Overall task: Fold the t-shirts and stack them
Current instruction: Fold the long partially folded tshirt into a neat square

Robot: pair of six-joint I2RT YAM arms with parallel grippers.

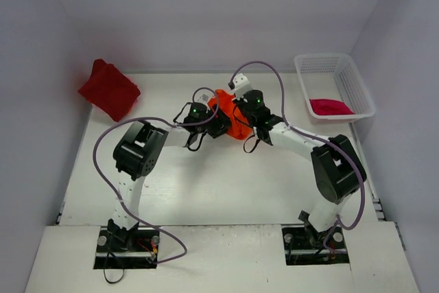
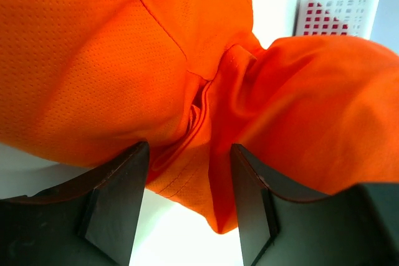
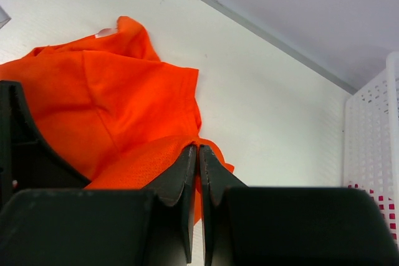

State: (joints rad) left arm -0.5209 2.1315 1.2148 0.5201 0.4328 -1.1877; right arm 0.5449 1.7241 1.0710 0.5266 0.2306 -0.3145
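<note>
The orange t-shirt (image 1: 232, 120) is bunched up in the middle of the white surface (image 1: 206, 190), squeezed in between the two end effectors. It is not folded. It has lots of bumps and creases.

The left end effector (image 1: 218, 125) is just on the left side of the shirt and points at it. Its camera shows the left end effector (image 2: 189, 151) with its two fingers standing apart, about half wide. A fold of the orange t-shirt (image 2: 124, 60) hangs right between the finger tips and fills most of that picture.

The right end effector (image 1: 240, 110) is on the other side of the shirt, close to the left one. Its camera shows the right end effector (image 3: 198, 154) with its fingers pressed tight together. A thin bit of the orange t-shirt (image 3: 112, 91) shows in the slit between them, so it is pinching the cloth. The rest of the shirt spreads out past the tips and to their left.

The dark red t-shirt (image 1: 110, 90) lies folded in a square far to the left of the left end effector, by the wall.

The white basket (image 1: 363, 111) sits far to the right of the right end effector. The pink t-shirt (image 1: 330, 106) lies inside it.
</note>
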